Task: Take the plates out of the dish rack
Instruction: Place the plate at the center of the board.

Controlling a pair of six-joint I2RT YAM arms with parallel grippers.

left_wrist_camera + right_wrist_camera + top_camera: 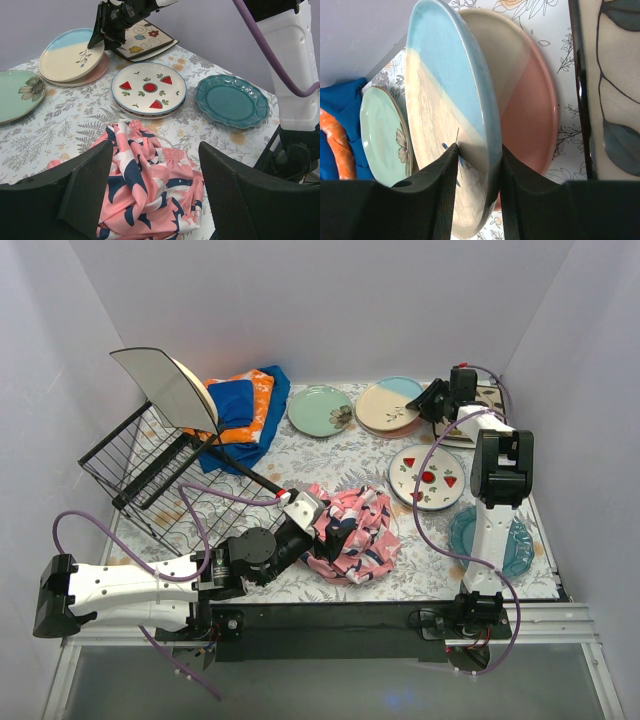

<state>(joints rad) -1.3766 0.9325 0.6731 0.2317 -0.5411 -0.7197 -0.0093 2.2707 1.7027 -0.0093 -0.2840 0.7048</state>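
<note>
The black wire dish rack [150, 475] stands at the left, with a pale plate [168, 386] on edge at its far corner. My right gripper [432, 400] is shut on the rim of the cream-and-blue plate [445, 90], which lies tilted over the cream-and-pink plate [530, 105]. The mint green plate [320, 410], the white plate with red marks [427, 477], the teal plate [490, 540] and the cream square plate [145, 41] lie on the table. My left gripper [155, 190] is open and empty well above the pink patterned cloth [145, 180].
Folded blue-orange cloths [245, 405] lie behind the rack, next to the mint plate. The pink cloth [350, 530] is bunched mid-table near the front. White walls close in the back and both sides. The right arm's cable [430, 510] loops over the white plate.
</note>
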